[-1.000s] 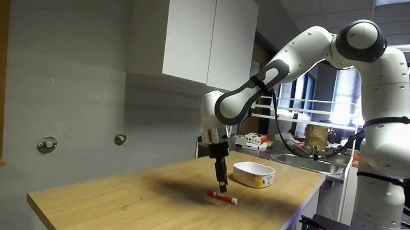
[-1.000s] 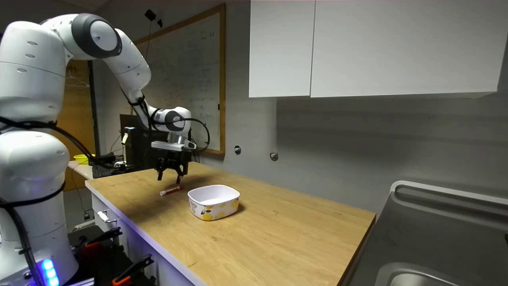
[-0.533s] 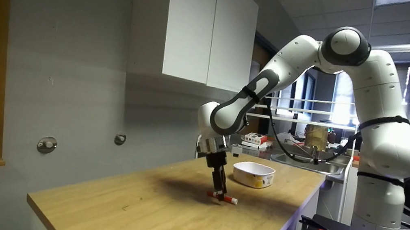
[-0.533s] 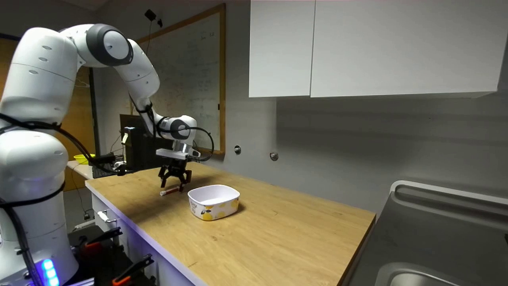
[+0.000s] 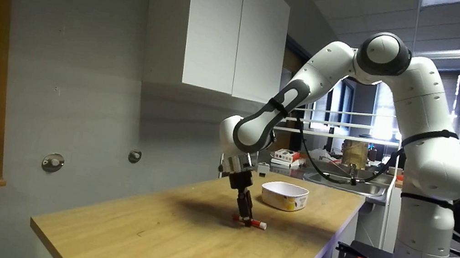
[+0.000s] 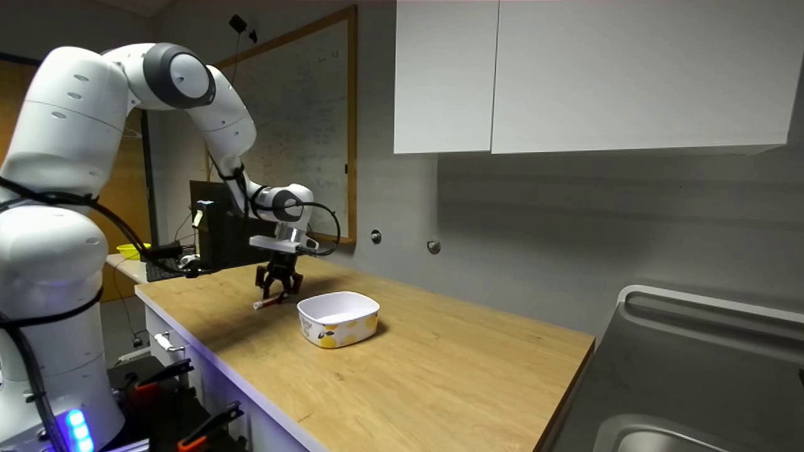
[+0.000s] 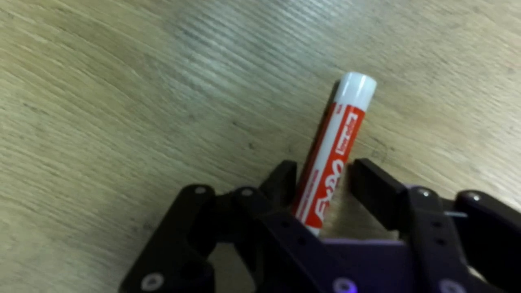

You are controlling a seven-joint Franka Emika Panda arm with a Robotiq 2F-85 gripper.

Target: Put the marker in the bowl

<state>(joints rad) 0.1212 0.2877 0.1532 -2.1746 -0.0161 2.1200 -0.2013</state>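
Note:
A red marker (image 7: 342,134) with a white end lies on the wooden counter, slanting up between the two fingers in the wrist view. My gripper (image 7: 324,173) straddles it, partly narrowed. The left finger (image 7: 281,179) appears right beside the barrel, while bare wood shows between the barrel and the right finger (image 7: 376,191). In an exterior view the gripper (image 5: 247,223) reaches down over the middle of the marker (image 5: 261,225). The bowl (image 6: 342,336), off-white with a lemon pattern, stands upright a short way from the gripper in both exterior views. Its visible inside is white.
The wooden counter (image 5: 167,234) carries the marker and bowl. A white wall cabinet (image 5: 214,25) hangs above it. A metal sink (image 5: 346,183) lies beyond its far end. Black and orange clamps (image 6: 213,424) sit beside the robot's base.
My gripper has come down from above the marker to around it, and its fingers have drawn closer together. The marker and bowl stay where they were.

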